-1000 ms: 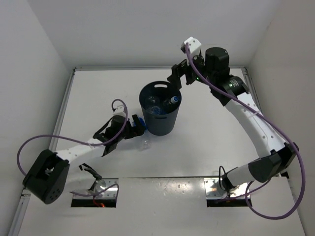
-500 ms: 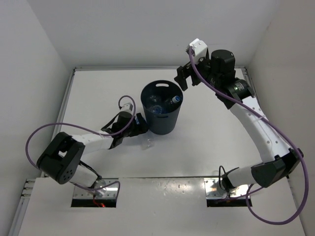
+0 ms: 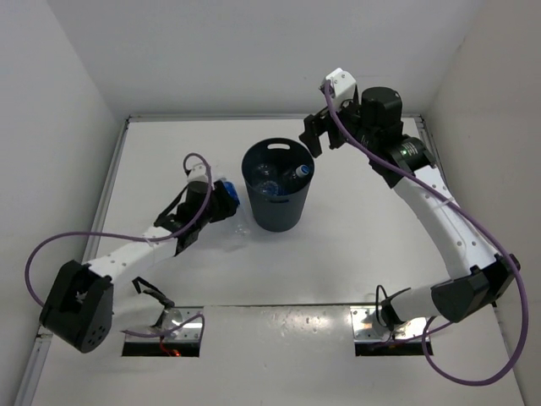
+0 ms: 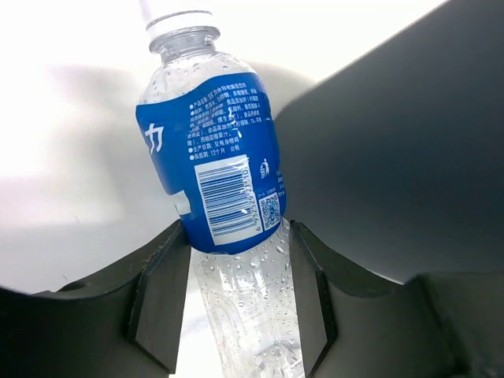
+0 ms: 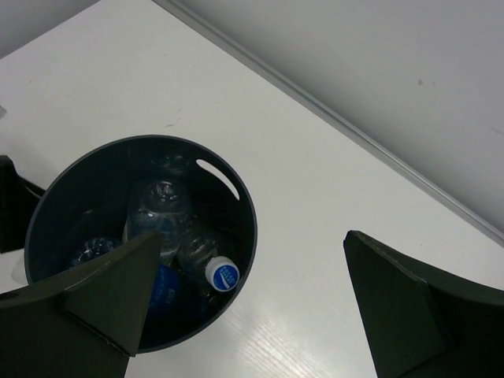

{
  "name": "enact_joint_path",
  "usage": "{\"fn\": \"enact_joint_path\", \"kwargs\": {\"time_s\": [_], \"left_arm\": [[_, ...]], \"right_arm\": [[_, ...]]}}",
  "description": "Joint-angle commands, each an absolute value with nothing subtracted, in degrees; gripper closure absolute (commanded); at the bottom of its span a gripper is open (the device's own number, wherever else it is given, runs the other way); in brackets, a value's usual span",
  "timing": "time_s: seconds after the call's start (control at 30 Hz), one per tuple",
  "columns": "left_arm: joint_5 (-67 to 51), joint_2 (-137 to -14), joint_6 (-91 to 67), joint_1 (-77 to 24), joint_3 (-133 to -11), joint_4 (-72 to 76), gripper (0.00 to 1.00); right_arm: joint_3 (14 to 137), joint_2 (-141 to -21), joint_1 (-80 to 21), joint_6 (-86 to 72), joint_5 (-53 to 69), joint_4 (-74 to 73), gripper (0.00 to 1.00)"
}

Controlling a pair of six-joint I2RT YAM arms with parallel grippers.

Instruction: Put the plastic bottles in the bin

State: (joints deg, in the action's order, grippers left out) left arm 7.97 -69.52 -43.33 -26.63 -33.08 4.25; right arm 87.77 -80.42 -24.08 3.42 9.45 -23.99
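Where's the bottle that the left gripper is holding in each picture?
Top external: the bottle is in the left gripper, just left of the bin.
Left wrist: the bottle is in the middle, between the fingers, with the bin wall on the right.
Right wrist: only a bit of its clear end shows, at the left edge below the left gripper; the bin is at lower left.
Shared landmark: the bin.

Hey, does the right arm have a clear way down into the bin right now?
Probably yes: the right gripper hangs open just behind the bin, whose top is uncovered, and the left gripper holds a bottle off beside it, out of the way.
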Motion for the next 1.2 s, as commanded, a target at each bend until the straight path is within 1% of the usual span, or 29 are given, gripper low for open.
{"fn": "enact_joint_path", "kwargs": {"time_s": [0.0, 0.2, 0.37, 0.57, 0.67, 0.77, 0.9, 1.03, 1.17], "left_arm": [[12.74, -64.43, -39.39, -26.1, -39.01, 0.71, 0.56], [21.7, -60.21, -33.67, -26.1, -47.97, -5.53, 0.56], [29.43, -60.73, -27.34, -26.1, -58.08, -7.47, 0.56], [29.45, -66.44, -22.5, -26.1, -70.12, -4.06, 0.56], [28.13, -70.3, -19.44, -29.25, -73.99, 0.42, 0.56], [26.37, -75.12, -19.42, -31.19, -76.81, 2.45, 0.56], [26.89, -80.23, -18.9, -35.67, -79.36, 6.23, 0.56], [28.04, -83.57, -18.9, -40.5, -79.37, 9.74, 0.56], [30.05, -85.69, -18.9, -42.98, -78.05, 12.3, 0.56]], "right_arm": [[87.63, -80.86, -23.73, 1.85, 10.81, -21.01, 0.0], [87.63, -80.86, -23.73, 1.85, 10.81, -20.48, 0.0], [87.63, -80.86, -23.73, 1.85, 10.81, -20.48, 0.0], [87.1, -80.33, -23.73, 1.85, 9.76, -20.48, 0.0], [86.57, -79.8, -23.73, 1.85, 9.76, -20.48, 0.0], [86.57, -79.28, -23.73, 1.85, 8.44, -20.48, 0.0], [85.44, -78.66, -23.73, 3.07, 7.38, -20.48, 0.0], [84.81, -77.34, -23.73, 3.69, 5.54, -19.95, 0.0], [84.29, -76.82, -23.2, 4.21, 4.22, -19.95, 0.0]]}}
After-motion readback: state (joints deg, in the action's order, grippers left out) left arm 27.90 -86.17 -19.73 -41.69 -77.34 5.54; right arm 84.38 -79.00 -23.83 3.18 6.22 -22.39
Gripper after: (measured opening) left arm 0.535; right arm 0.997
